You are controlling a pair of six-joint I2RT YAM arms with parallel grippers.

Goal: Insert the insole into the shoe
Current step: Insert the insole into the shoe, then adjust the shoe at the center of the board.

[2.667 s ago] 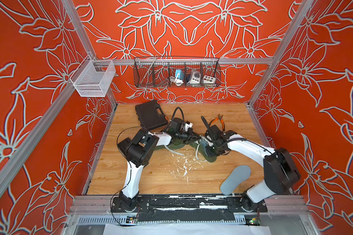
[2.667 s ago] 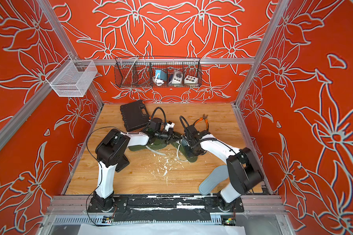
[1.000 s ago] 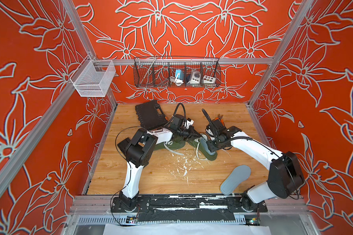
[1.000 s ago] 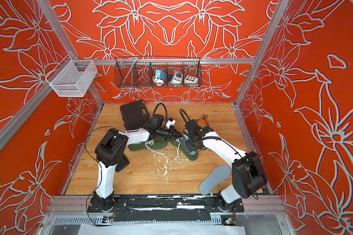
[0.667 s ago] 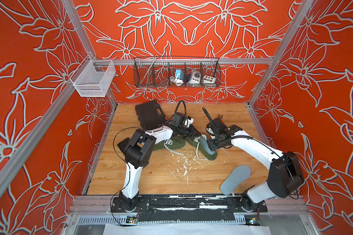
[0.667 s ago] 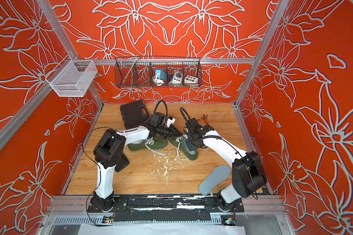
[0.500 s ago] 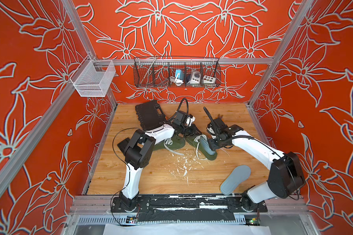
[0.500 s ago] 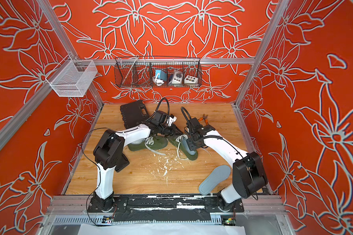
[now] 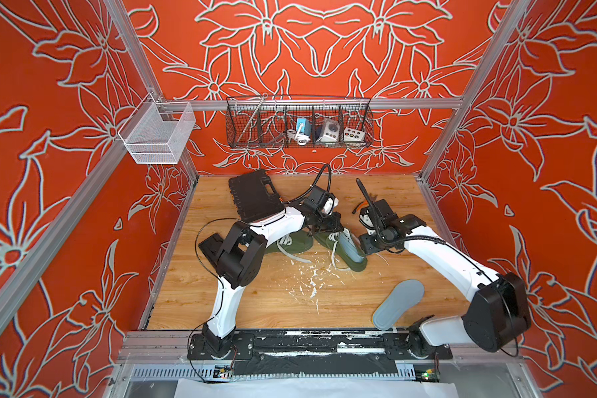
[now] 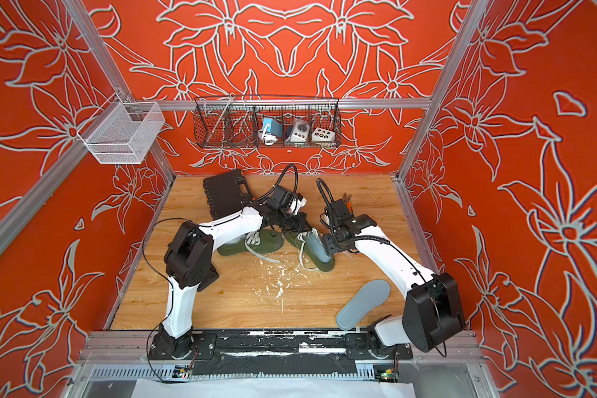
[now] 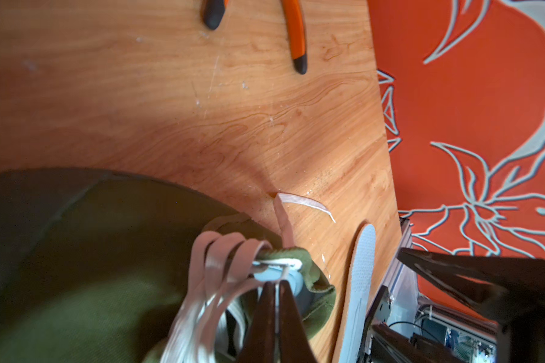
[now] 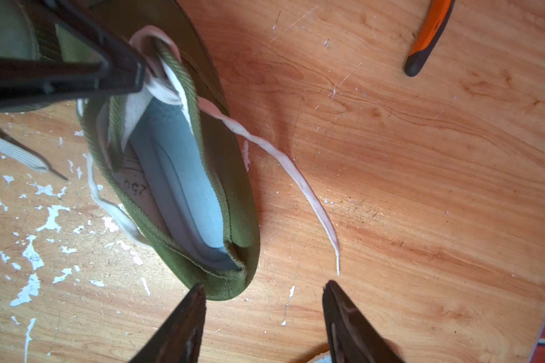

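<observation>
Left tool point(image 11: 274, 284) pinches the white-lined tongue point(image 12: 136, 107) of the olive-green canvas shoe point(image 12: 233, 188); pale-blue foam insole point(image 12: 186, 176) lies lengthwise inside, its heel end just ahead of the spread right tool point(image 12: 263, 285).

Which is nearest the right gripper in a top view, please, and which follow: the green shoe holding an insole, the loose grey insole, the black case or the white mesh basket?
From the right gripper, in a top view:
1. Green shoe, close beside it.
2. Loose insole, near the front edge.
3. Black case, back left.
4. White basket, on the left wall.
</observation>
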